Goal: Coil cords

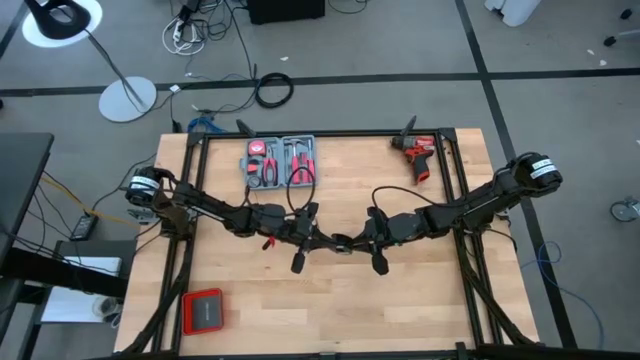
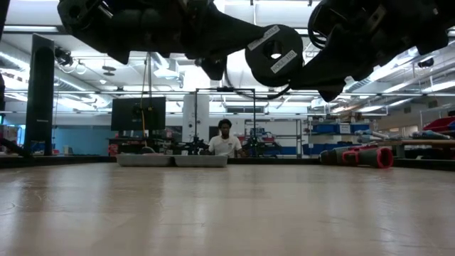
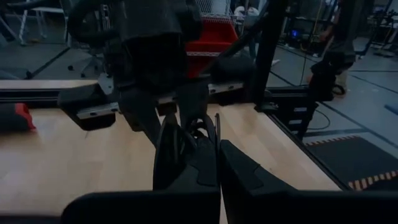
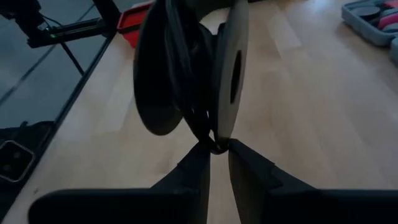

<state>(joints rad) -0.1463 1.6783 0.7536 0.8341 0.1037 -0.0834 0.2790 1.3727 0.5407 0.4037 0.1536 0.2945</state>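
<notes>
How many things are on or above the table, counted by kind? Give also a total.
Grey tool case: 1
Red drill: 1
Red flat box: 1
Black cable, held up between both grippers: 1
Total: 4

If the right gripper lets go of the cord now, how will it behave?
Probably floppy: the thin black cord hangs in loose loops above the right gripper, so it may uncoil. It looks light; the left gripper likely supports it alone.
</notes>
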